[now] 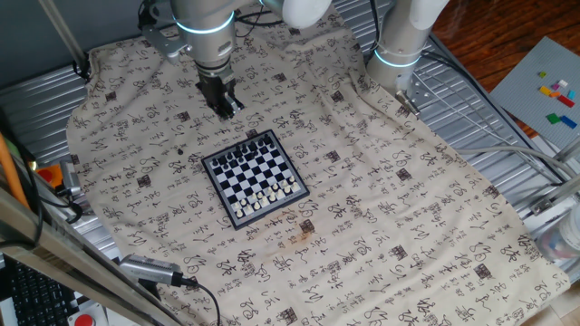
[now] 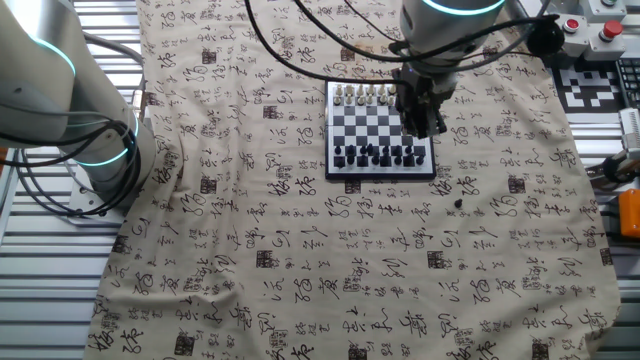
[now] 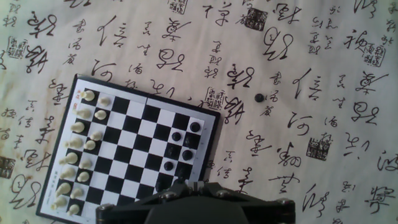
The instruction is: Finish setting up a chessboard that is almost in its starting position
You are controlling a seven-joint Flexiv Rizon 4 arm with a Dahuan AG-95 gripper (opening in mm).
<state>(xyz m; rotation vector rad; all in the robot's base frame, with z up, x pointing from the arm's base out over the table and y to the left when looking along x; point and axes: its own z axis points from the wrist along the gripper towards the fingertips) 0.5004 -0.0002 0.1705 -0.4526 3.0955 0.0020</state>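
The chessboard (image 1: 255,177) lies on the printed cloth, with white pieces along its near edge and dark pieces along its far edge. It also shows in the other fixed view (image 2: 378,128) and in the hand view (image 3: 130,149). One small dark piece (image 3: 260,98) stands alone on the cloth beside the board's dark side; it also shows as a dot in both fixed views (image 1: 180,151) (image 2: 459,204). My gripper (image 1: 227,109) hangs above the cloth just beyond the board's far corner, fingers together and empty. It appears in the other fixed view (image 2: 428,125) and at the bottom of the hand view (image 3: 196,185).
A second white arm stands at the cloth's edge (image 1: 399,41) (image 2: 85,120). A grey plate with coloured bricks (image 1: 544,86) lies off to the right. A camera with a cable (image 1: 149,269) lies at the front left. Red buttons (image 2: 590,22) stand past the cloth.
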